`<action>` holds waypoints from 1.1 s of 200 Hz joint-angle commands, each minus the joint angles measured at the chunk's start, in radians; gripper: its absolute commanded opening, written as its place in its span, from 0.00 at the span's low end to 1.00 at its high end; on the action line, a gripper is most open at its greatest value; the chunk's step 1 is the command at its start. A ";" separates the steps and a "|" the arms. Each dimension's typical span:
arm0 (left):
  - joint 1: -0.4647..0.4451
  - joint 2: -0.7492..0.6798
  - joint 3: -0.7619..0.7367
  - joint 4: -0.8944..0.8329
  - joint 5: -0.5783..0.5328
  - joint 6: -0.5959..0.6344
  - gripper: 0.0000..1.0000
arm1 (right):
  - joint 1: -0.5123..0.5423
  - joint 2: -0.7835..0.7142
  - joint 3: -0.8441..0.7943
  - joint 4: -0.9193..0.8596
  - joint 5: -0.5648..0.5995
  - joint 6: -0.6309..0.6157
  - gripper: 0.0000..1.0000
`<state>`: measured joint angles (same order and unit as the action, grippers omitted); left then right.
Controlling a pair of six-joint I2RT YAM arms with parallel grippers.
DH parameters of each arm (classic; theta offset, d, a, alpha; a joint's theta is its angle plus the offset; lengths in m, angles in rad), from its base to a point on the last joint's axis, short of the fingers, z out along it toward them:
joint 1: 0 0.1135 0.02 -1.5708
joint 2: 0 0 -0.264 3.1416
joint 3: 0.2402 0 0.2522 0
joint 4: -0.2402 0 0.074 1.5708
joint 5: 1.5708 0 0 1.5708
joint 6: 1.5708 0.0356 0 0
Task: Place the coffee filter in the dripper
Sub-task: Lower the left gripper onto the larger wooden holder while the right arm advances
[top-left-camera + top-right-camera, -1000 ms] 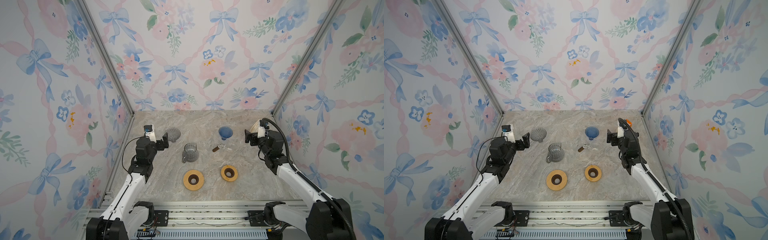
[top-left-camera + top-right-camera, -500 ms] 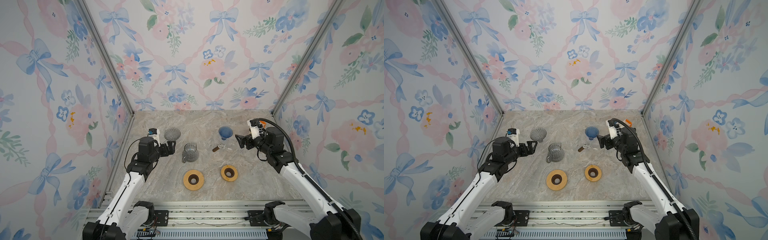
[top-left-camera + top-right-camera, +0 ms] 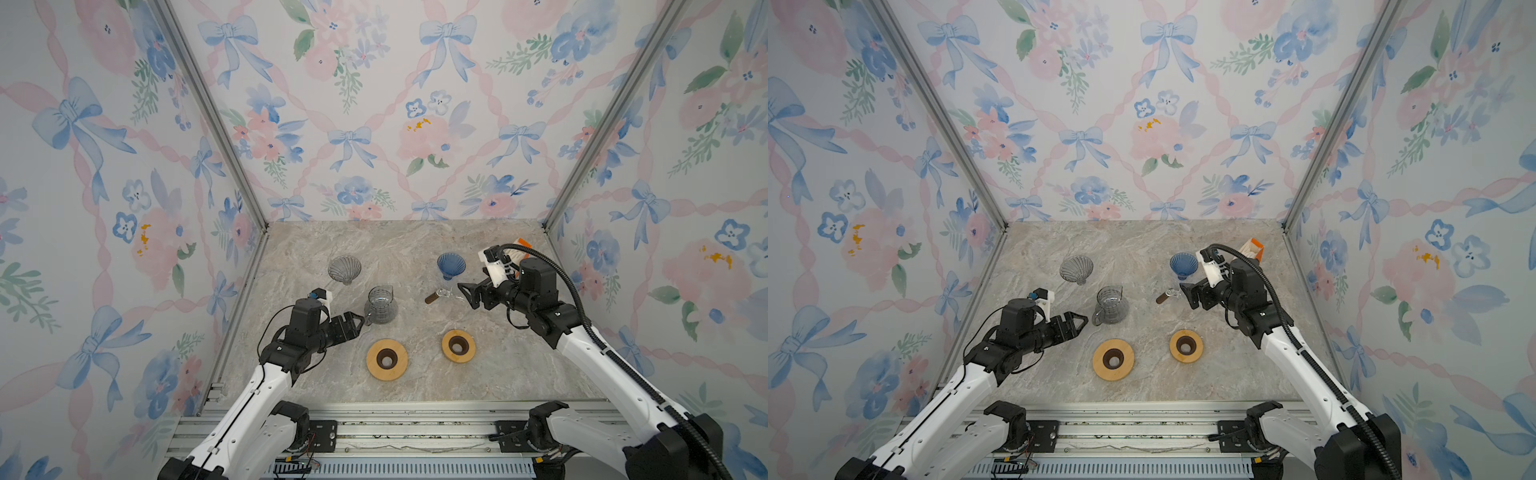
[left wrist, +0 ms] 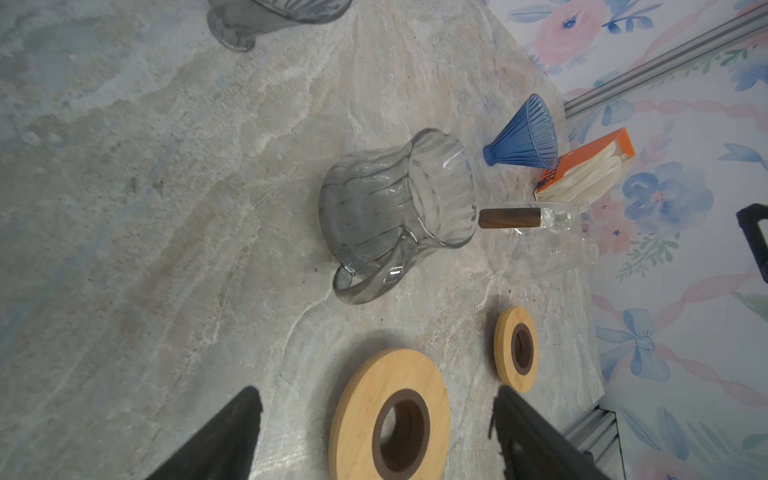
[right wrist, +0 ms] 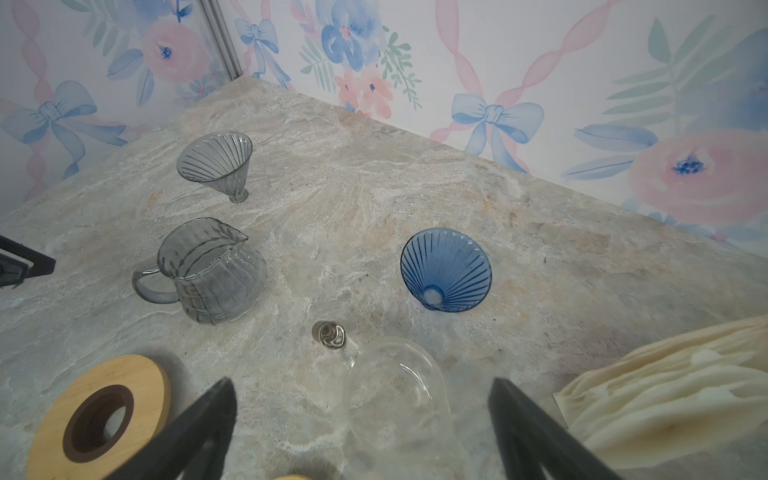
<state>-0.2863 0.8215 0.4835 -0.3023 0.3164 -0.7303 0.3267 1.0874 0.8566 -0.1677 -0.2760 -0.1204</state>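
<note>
Orange filter box [image 4: 590, 150], lettering unreadable

Two drippers are standing mid-frame: grey dripper [image 3: 344, 269] at left, blue dripper [image 3: 451, 265] at right. Two wooden rings are lying lower: large ring [image 3: 387, 359], small ring [image 3: 458, 346]. One grey pitcher [image 3: 380, 305], one clear server [image 5: 395, 390] and one filter box [image 3: 1253, 248] are sitting nearby.

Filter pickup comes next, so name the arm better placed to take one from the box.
Right. The right gripper, open, sits beside the filters in their box at the right rear; the left gripper is far off, by the pitcher.
</note>
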 commanded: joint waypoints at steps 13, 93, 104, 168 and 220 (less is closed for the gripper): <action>-0.061 -0.044 -0.087 -0.035 0.022 -0.134 0.87 | 0.023 -0.024 -0.029 0.000 -0.025 0.016 0.97; -0.191 0.055 -0.150 -0.029 0.039 -0.172 0.84 | 0.032 -0.048 -0.076 0.012 -0.045 0.040 0.96; -0.195 0.069 -0.155 -0.029 0.049 -0.167 0.82 | 0.033 -0.049 -0.080 0.015 -0.055 0.044 0.97; -0.214 0.044 -0.285 0.183 0.136 -0.306 0.79 | 0.049 -0.048 -0.104 0.006 -0.078 0.048 0.96; -0.227 0.058 -0.363 0.330 0.164 -0.392 0.76 | 0.049 -0.038 -0.109 0.003 -0.070 0.040 0.96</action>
<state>-0.5037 0.8612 0.1608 0.0032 0.4633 -1.0729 0.3641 1.0527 0.7620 -0.1646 -0.3374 -0.0860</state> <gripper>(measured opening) 0.764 0.965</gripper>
